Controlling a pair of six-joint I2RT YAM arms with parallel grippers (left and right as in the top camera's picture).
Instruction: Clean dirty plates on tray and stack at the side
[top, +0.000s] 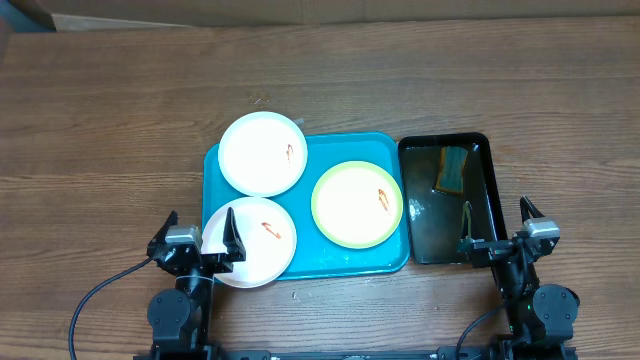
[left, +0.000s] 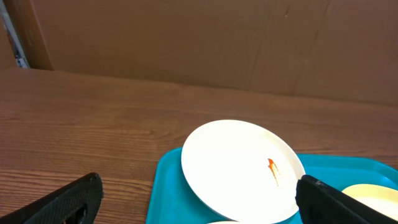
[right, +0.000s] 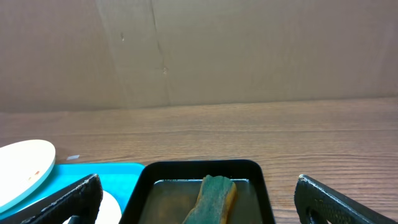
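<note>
Wood tabletop (top: 120, 120) is carrying turquoise tray (top: 340, 262) w/ black tub (top: 445, 245) sitting right beside it.

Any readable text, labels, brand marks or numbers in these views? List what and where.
None: no text is readable in any view.
The back white plate, front white plate, yellow-green-rimmed plate, tray, black tub, sponge and cardboard wall show no print.
The red-orange smears are stains, not writing.
</note>
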